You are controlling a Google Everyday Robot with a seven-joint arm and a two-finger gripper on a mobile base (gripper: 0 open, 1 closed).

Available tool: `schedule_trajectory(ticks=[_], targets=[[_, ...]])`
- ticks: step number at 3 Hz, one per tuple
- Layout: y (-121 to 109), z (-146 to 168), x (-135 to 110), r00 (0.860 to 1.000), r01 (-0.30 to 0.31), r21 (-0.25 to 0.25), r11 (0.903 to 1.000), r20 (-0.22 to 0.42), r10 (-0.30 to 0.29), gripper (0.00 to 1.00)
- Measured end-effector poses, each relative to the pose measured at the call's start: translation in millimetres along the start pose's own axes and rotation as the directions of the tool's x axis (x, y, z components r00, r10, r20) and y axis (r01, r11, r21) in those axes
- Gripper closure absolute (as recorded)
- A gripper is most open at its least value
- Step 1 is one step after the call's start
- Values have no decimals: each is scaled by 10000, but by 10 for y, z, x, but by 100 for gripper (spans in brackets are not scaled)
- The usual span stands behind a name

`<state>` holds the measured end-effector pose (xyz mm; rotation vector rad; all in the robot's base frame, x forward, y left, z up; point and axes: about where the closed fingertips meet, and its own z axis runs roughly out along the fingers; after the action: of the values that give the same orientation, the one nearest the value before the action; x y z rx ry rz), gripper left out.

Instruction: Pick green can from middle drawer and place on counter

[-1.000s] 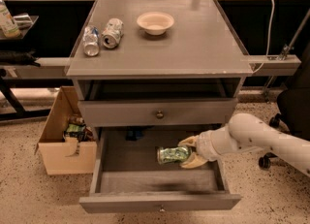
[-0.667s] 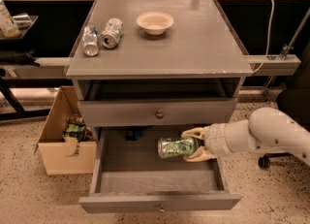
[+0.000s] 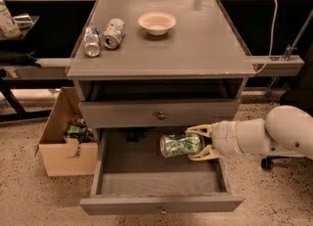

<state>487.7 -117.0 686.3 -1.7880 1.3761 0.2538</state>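
A: Claw state?
B: The claw (image 3: 190,144) is clamped on the green can (image 3: 178,145), one pale finger (image 3: 199,130) over the top and one under, both at the can's right end. The white arm (image 3: 274,134) comes in from the right.

A: Where's the can?
B: Over the open middle drawer (image 3: 146,181), right of centre and toward the back, just under the front of the drawer above. It's lying sideways with a silvery end facing left. It's clear of the drawer floor.

A: How's the drawer?
B: Pulled well out, with the grey floor showing and a small knob (image 3: 163,211) on the front panel. The upper drawer is closed, with its own knob (image 3: 160,115).

A: And the bench?
B: The bench (image 3: 205,49) has two silver cans on their sides at the back left, left one (image 3: 91,40) and right one (image 3: 113,26), close together. A pale bowl (image 3: 156,22) sits upright to their right, apart from them.

A: What's on the floor?
B: A cardboard box (image 3: 66,159) just beside the cabinet's left side, with some stuff inside that's too small to name
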Motion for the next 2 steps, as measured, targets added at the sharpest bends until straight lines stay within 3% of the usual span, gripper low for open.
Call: schedule_trajectory(ticks=[1,2], targets=[[-113,-128,-24,9995,-268,386,9989,-143,274,100],[-361,-446,-119,9988,-457,842,9954,-127,469,100]])
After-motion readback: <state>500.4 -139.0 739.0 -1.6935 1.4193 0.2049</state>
